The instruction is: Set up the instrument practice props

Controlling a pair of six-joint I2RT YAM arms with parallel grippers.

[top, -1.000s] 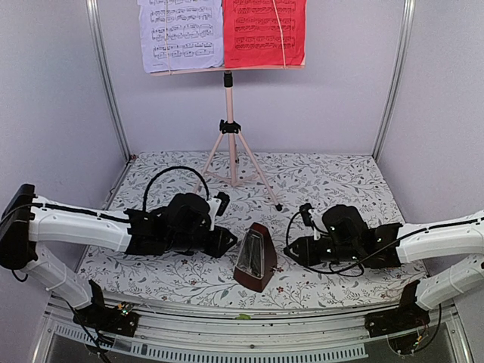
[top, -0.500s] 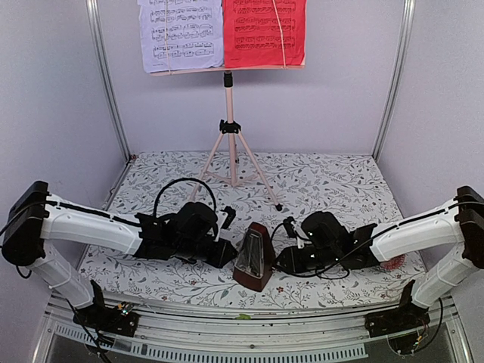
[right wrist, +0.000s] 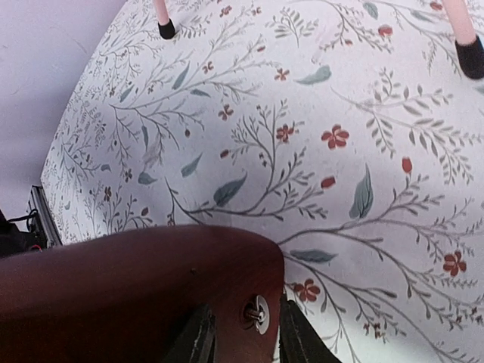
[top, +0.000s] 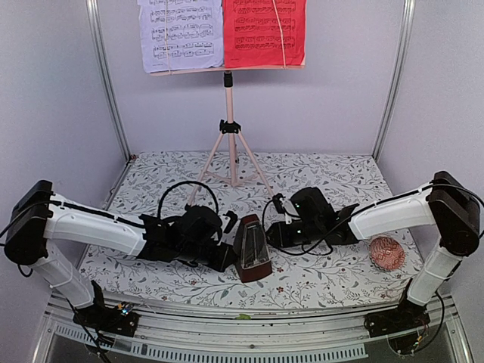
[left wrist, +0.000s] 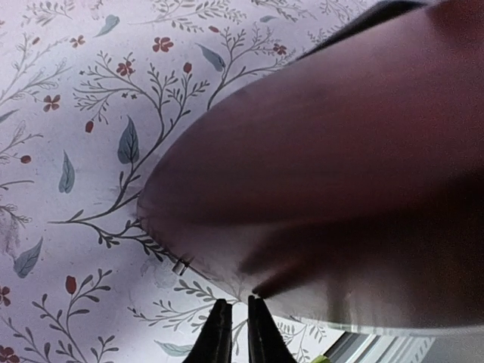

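Brown metronome [top: 252,248] | left tool [left wrist: 237,306] nearly closed, empty | right tool [right wrist: 243,311] part-open astride key [right wrist: 255,314] | knitted ball [top: 386,252] nearby

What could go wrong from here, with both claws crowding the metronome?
1. The metronome is tall and narrow, with the left claw low at one side and the right claw at the other; an uneven push may topple it.
2. The right claw straddles only its small metal key; closing there may slip or twist it.
3. The music stand has feet just beyond the right claw; a bump could shake its sheets loose.
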